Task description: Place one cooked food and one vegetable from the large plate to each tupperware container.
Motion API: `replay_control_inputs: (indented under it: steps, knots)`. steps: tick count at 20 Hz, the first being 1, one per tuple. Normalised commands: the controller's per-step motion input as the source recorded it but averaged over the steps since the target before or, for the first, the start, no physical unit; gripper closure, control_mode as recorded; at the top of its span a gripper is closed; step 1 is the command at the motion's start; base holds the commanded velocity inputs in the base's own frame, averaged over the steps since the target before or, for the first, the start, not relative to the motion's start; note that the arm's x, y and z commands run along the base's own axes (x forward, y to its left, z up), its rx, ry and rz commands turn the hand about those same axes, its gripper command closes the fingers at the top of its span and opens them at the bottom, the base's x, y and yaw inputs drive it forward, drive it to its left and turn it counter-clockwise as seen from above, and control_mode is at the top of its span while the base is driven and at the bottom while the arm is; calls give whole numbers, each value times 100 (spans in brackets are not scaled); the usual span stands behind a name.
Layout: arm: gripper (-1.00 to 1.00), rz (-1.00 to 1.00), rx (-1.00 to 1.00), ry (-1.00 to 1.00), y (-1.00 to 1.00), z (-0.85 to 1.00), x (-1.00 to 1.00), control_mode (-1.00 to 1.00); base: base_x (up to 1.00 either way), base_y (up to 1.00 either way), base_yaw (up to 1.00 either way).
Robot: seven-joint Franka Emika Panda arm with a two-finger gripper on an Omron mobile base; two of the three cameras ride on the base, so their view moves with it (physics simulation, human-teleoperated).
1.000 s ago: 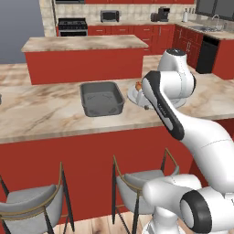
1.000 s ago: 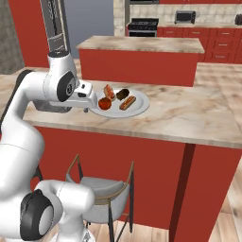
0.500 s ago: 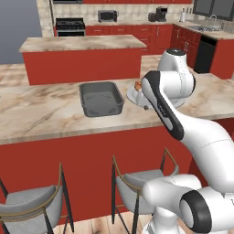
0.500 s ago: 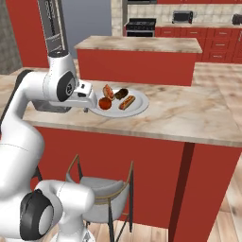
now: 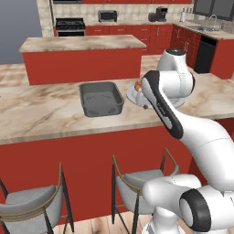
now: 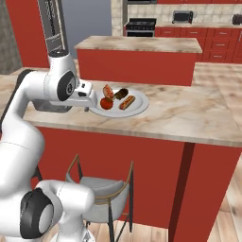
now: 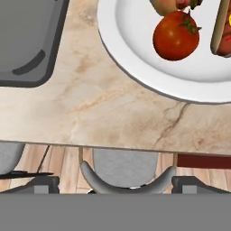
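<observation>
Claw (image 7: 115,180) spread wide, holding nothing – one dark tip at each lower corner of the hand view, touching no food and no dish. Hanging above the table's (image 7: 113,117) near edge, with a stool (image 7: 121,168) and wood floor (image 7: 54,155) showing below that edge.

Just past the edge, bare marble between two dishes – open room straight under the hand. Plate (image 7: 135,54) to the upper right in the hand view, its rim curving close to the edge. Tomato (image 7: 176,36) on the plate's nearer part, apart from the rim. Hot dog (image 7: 222,31) just beside the tomato, cut off by the frame. Another food (image 7: 166,5) beyond, too cropped to name.

Tub (image 7: 27,40) to the upper left, dark grey, its rounded corner near the plate but not touching. In the left base view, tub (image 5: 101,98) empty, plate (image 5: 133,94) peeking out behind the arm. In the right base view, plate (image 6: 140,108) with tomato (image 6: 107,103), hot dog (image 6: 127,102), a dark piece (image 6: 121,93) and a reddish piece (image 6: 108,90). Wide clear marble to the plate's right there. Further back, an island (image 6: 137,45), then cabinets and a stove (image 6: 139,24).
</observation>
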Motion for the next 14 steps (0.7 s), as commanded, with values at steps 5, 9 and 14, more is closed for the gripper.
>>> replay_control_inputs:
  steps: [5,9,14]
  knots:
    - [-100,-3,-5,6,-24,26,74,-100,0,0,0]
    - [-100,-24,-8,18,-33,-3,100,-100,0,0,0]
    - [-100,-20,0,13,-73,-35,100,-100,0,0,0]
